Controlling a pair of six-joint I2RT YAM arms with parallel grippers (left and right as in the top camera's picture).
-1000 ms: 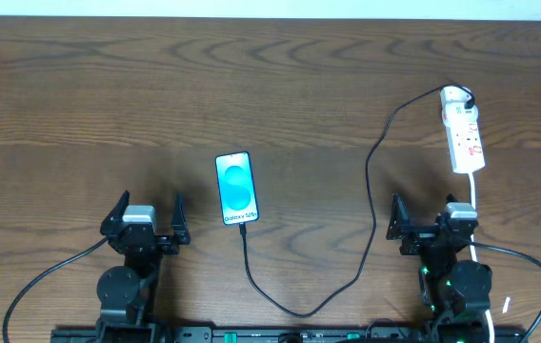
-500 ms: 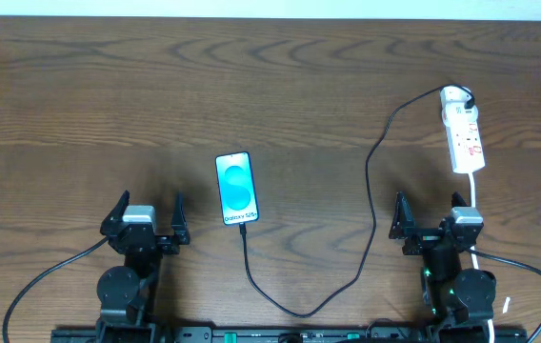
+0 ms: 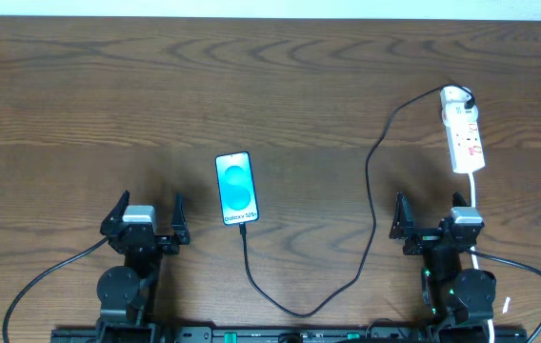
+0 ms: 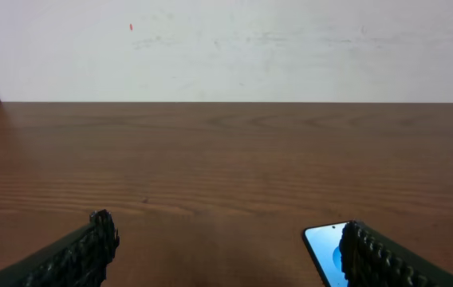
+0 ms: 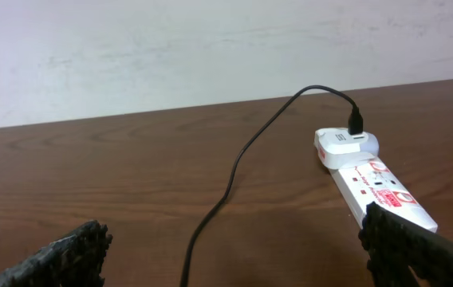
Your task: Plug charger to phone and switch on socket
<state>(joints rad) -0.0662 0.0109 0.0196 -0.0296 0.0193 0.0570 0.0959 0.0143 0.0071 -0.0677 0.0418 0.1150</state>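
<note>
From overhead you see the phone [image 3: 237, 188] at frame centre on the table [image 3: 270, 86]. The charger [image 3: 369, 171] runs from the phone's lower edge, loops along the bottom and climbs to the socket [image 3: 465, 133] at upper right. Your left gripper [image 3: 149, 208] sits lower left and your right gripper [image 3: 430, 214] lower right, both with jaws spread and empty. In your left wrist view, the phone [image 4: 328, 249] lies at lower right, beside one finger [image 4: 386, 259]. In your right wrist view, the socket [image 5: 362, 171] lies at right and the charger [image 5: 238, 157] curves down from its far end.

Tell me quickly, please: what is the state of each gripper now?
Left gripper: open, holding nothing.
Right gripper: open, holding nothing.
</note>
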